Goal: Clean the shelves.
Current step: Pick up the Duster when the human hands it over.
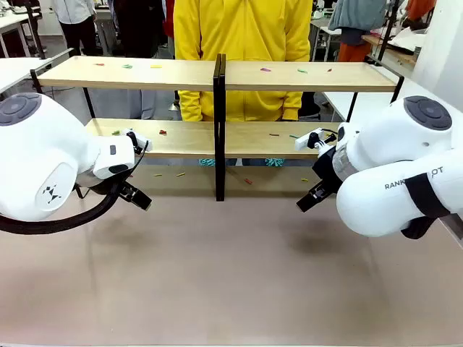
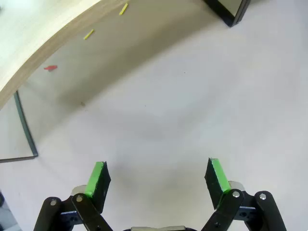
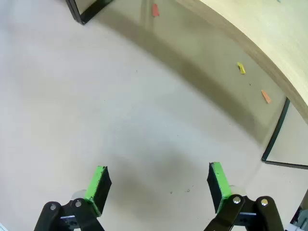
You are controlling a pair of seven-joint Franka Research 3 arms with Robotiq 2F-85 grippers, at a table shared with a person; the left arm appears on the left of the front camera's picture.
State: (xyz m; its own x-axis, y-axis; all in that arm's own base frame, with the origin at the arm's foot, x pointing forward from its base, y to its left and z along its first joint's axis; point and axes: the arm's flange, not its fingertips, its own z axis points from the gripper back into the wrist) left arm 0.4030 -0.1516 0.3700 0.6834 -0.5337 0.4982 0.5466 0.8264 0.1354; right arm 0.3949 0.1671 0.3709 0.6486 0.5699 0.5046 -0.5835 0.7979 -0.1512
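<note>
Person in yellow (image 1: 246, 29), scattered scraps (image 1: 163, 132) (tiny)

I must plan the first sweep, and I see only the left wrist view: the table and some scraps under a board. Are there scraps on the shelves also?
Observer: Yes. The top board of the shelves carries small coloured scraps on both halves.
Operator: And below it?
Observer: The lower board has a few too, among them a red scrap on its left half.
Operator: And the arm I do not see?
Observer: The right gripper is open, with nothing between its pads.
</note>
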